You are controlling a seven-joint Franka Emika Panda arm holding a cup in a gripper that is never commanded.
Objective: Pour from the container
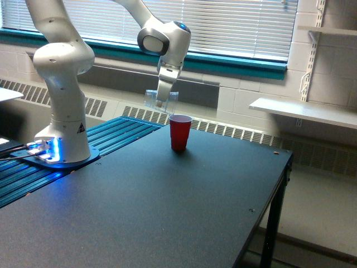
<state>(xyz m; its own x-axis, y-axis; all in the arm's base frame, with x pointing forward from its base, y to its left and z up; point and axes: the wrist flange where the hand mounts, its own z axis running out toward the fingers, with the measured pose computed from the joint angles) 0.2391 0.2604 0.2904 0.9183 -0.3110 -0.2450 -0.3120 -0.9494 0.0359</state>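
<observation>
The container (158, 104) is a small clear plastic cup held in the air just left of and slightly above the red cup's rim. It is tipped, with its mouth towards the red cup. My gripper (162, 100) is shut on it, hanging from the white arm's wrist. The red cup (179, 133) stands upright on the black table (167, 206), near its far edge. I cannot make out any contents in the clear cup from here.
The arm's white base (61, 128) stands on blue slats at the exterior view's left. The table's right edge drops off towards the floor. A white shelf (304, 111) is on the wall at the exterior view's right, and a radiator runs behind the table.
</observation>
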